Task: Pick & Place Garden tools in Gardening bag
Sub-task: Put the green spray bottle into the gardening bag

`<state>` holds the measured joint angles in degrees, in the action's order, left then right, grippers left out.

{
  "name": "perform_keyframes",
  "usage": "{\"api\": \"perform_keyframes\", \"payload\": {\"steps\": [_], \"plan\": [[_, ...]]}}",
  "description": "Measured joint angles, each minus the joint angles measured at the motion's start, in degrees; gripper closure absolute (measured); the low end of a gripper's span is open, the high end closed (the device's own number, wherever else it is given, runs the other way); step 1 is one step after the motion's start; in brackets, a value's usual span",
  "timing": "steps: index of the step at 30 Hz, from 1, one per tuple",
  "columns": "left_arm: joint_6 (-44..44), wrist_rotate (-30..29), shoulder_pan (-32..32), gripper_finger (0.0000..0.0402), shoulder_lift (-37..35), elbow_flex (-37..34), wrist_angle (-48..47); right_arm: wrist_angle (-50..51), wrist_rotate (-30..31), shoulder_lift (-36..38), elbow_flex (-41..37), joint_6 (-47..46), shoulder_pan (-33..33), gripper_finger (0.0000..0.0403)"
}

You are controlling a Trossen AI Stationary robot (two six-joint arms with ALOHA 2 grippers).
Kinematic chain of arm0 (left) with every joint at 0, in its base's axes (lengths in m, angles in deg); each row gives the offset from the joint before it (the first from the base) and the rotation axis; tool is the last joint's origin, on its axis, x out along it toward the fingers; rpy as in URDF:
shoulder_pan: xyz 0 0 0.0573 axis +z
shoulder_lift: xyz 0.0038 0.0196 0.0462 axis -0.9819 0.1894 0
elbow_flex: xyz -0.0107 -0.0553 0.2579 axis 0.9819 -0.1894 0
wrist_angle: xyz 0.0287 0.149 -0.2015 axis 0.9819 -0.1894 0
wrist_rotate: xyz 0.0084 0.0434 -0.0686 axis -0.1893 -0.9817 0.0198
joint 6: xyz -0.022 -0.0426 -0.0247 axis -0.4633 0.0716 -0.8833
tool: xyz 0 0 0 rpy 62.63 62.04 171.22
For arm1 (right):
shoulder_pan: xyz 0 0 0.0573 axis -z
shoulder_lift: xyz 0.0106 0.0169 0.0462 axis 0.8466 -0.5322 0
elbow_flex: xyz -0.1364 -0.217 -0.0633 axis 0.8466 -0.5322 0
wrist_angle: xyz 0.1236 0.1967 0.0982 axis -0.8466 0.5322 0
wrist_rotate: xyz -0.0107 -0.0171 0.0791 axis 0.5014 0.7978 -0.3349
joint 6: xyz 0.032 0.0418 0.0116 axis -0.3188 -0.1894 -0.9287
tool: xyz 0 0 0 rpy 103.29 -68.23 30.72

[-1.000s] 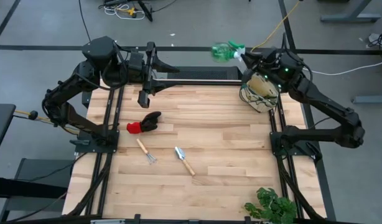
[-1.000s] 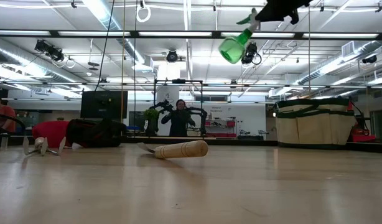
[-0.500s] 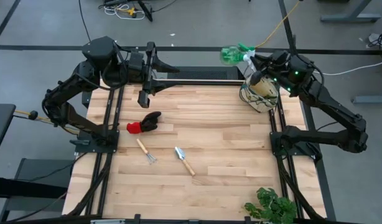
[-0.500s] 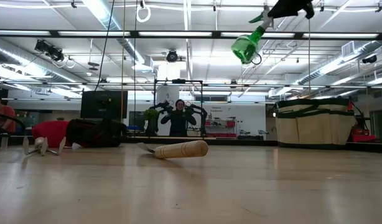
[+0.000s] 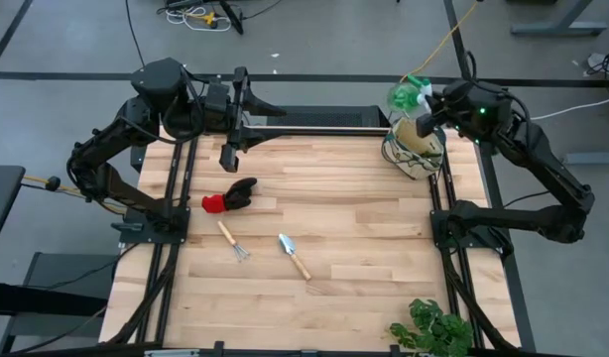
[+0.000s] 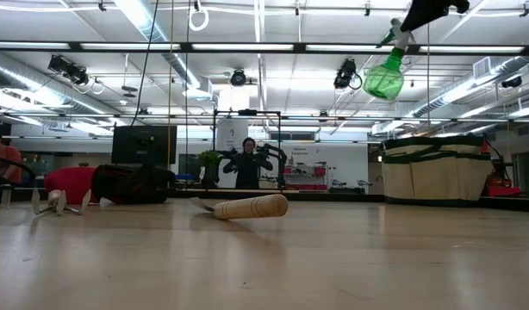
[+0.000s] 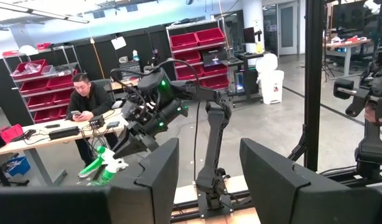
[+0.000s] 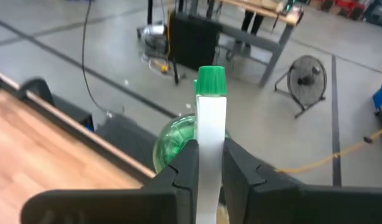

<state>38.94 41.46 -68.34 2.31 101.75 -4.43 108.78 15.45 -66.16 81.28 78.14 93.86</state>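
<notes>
My right gripper (image 5: pixel 428 111) is shut on the green spray bottle (image 5: pixel 409 96), held high in the air by the far side of the beige gardening bag (image 5: pixel 416 149). The bag stands on the table's far right corner, its dark rim showing in the low view (image 6: pixel 437 168). The red-and-black glove (image 5: pixel 228 196), the mini rake (image 5: pixel 233 241) and the trowel (image 5: pixel 294 256) lie flat on the table's left half. My left gripper (image 7: pixel 206 186) is raised over the far left corner, open and holding nothing. My right gripper pinches the bottle's white spray head (image 8: pixel 211 124) between its two fingers. The green nozzle cap (image 8: pixel 210 81) sticks out past the fingertips. The round green body (image 6: pixel 385 79) hangs tilted below the fingers, lifted clear of the table and the bag.
A leafy plant (image 5: pixel 433 327) sits at the near right edge. People show in the room beyond the table.
My right gripper has carried the spray bottle from beyond the table's far edge toward the right edge, to a spot by the bag. It has tipped forward and down on the way. The bottle has swung with it and stays clear of everything.
</notes>
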Motion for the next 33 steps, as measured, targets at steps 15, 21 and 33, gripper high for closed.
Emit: {"api": "perform_keyframes", "payload": {"steps": [15, 21, 33], "plan": [[-1.21, 0.0, 0.02, 0.0225, 0.0, 0.0, -0.57, 15.69, 1.36, -3.64, 0.0, -5.93, 0.02, 0.0355], [-1.19, 0.0, 0.01, 0.0225, 0.0, 0.0, -0.74, 17.75, 1.36, -6.64, 0.0, -7.45, 0.06, 0.0355], [-1.16, 0.02, 0.0, 0.0225, 0.0, 0.0, -0.72, 18.64, -0.98, -12.0, 0.0, -7.92, 5.7, 0.0355]]}}
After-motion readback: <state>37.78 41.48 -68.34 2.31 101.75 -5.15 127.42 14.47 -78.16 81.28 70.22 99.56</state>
